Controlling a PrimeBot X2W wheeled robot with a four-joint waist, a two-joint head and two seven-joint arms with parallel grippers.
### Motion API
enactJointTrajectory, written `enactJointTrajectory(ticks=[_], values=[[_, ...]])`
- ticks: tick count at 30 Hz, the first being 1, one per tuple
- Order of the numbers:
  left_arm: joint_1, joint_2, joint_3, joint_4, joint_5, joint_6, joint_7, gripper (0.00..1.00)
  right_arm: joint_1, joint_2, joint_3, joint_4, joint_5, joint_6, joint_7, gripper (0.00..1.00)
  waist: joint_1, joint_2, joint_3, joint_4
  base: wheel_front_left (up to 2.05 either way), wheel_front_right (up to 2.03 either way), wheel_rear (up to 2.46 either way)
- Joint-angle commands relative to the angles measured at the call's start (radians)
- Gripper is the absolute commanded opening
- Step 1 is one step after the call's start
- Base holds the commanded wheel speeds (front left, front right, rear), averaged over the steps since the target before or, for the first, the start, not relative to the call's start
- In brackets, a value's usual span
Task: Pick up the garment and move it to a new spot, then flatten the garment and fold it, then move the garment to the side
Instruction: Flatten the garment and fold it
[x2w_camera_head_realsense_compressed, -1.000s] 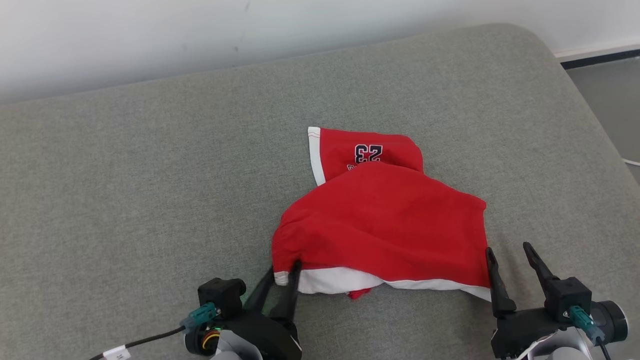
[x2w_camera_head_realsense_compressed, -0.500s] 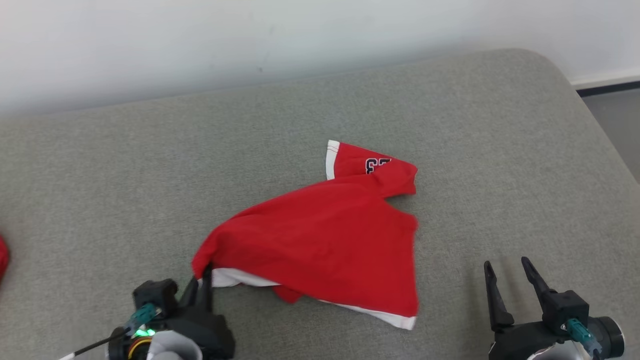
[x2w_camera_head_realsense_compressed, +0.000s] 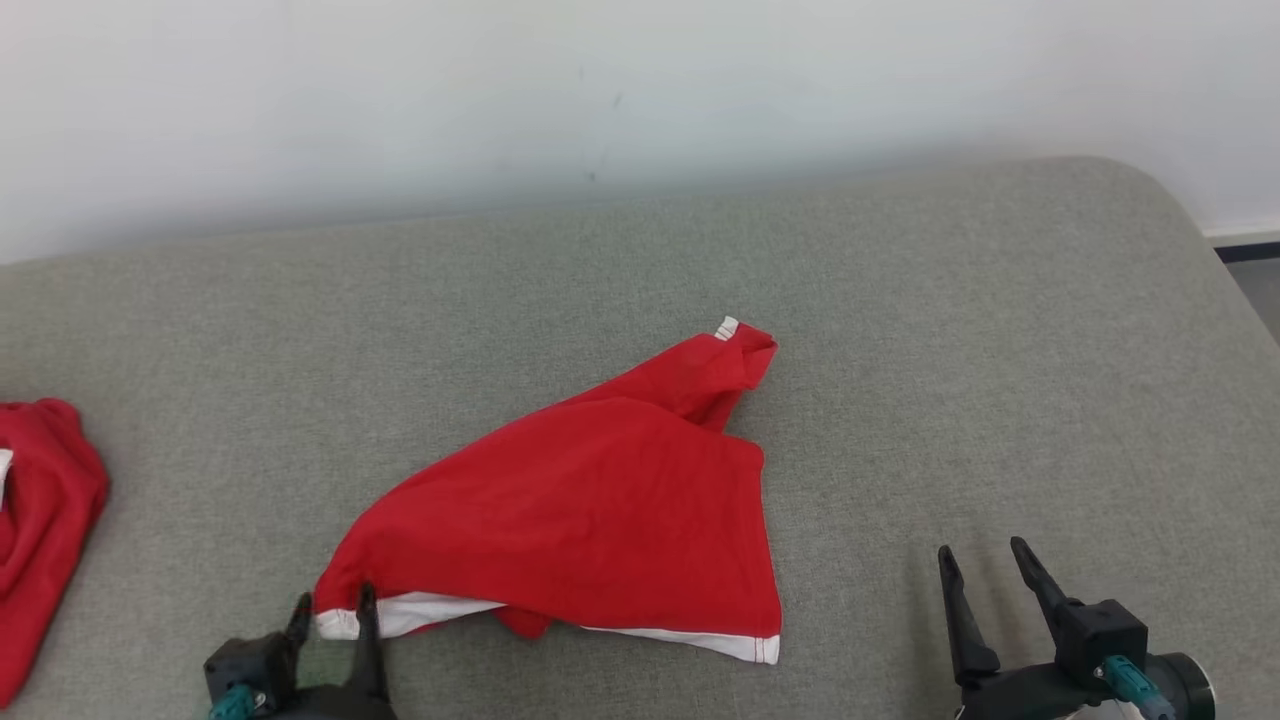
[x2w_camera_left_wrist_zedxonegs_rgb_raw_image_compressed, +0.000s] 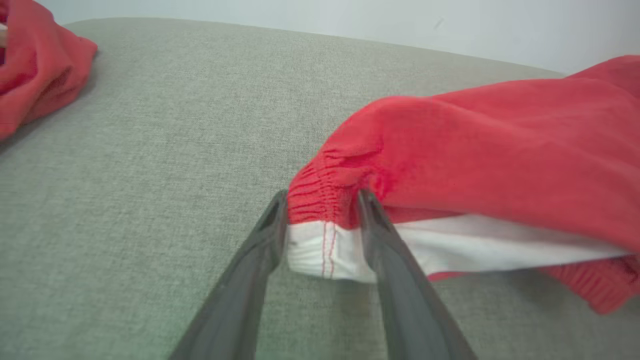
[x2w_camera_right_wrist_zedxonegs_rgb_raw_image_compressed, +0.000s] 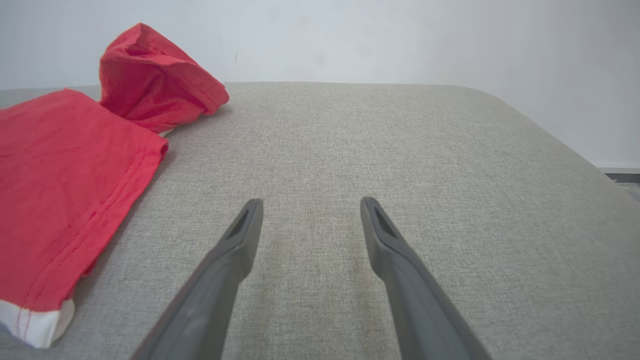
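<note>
Left gripper straddles garment corner, pinch between jaws unclear, likely for relocating; right gripper spread, empty, awaiting flattening.

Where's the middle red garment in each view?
Head view: red garment at centre, near-left corner at the left claw.
Left wrist view: garment on the right, its corner at centre.
Right wrist view: garment along the left edge.
Shared landmark: its white hem.
</note>
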Motion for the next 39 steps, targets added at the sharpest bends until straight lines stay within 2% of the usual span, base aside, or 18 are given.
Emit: enactJointTrajectory(ticks=[1,7,11,21,29,31,32,33,34,38,39], values=[[0.026,-0.008,0.017,-0.019,0.021,0.003,-0.003,1.00,0.011,0.006,0.007,0.002,0.009,0.001,0.000,1.00,0.0000,-0.0001,-0.012,0.008,0.00,0.00,0.00],[0.107,-0.035,0.080,-0.091,0.076,0.009,-0.003,1.00,0.014,0.022,0.064,0.000,0.039,0.001,0.000,1.00,0.0000,-0.0001,-0.032,0.013,0.00,0.00,0.00],[0.151,-0.050,0.107,-0.140,0.110,-0.010,-0.003,1.00,0.007,0.034,0.135,0.011,0.079,0.001,0.000,1.00,0.0000,-0.0001,-0.030,0.031,0.00,0.00,0.00],[0.209,-0.072,0.108,-0.198,0.154,-0.038,-0.003,1.00,-0.033,0.032,0.322,0.136,0.200,0.001,0.000,1.00,0.0000,-0.0001,-0.028,0.110,0.00,0.00,0.00],[0.206,-0.073,0.103,-0.217,0.140,-0.031,-0.003,1.00,-0.057,0.022,0.339,0.196,0.256,0.001,0.000,0.99,0.0000,-0.0001,-0.025,0.128,0.00,0.00,0.00],[0.203,-0.073,0.099,-0.222,0.140,-0.031,-0.003,1.00,-0.062,0.021,0.337,0.205,0.265,0.001,0.000,0.83,0.0000,-0.0001,-0.022,0.129,0.00,0.00,0.00],[0.202,-0.073,0.097,-0.224,0.141,-0.029,-0.003,1.00,-0.064,0.021,0.336,0.209,0.268,0.001,0.000,0.61,0.0000,-0.0001,-0.020,0.130,0.00,0.00,0.00],[0.202,-0.073,0.097,-0.224,0.141,-0.029,-0.003,1.00,-0.064,0.021,0.336,0.209,0.268,0.001,0.000,0.61,0.0000,-0.0001,-0.020,0.130,0.00,0.00,0.00],[0.202,-0.073,0.095,-0.224,0.140,-0.028,-0.003,1.00,-0.068,0.021,0.335,0.214,0.271,0.001,0.000,0.47,0.0000,-0.0001,-0.019,0.131,0.00,0.00,0.00],[0.195,-0.073,0.085,-0.226,0.135,-0.026,-0.003,1.00,-0.073,0.020,0.327,0.227,0.278,0.001,0.000,0.36,0.0000,-0.0001,-0.013,0.135,0.00,0.00,0.00],[0.193,-0.073,0.083,-0.227,0.135,-0.025,-0.003,1.00,-0.073,0.018,0.323,0.226,0.276,0.001,0.000,0.29,0.0000,-0.0001,-0.011,0.137,0.00,0.00,0.00]])
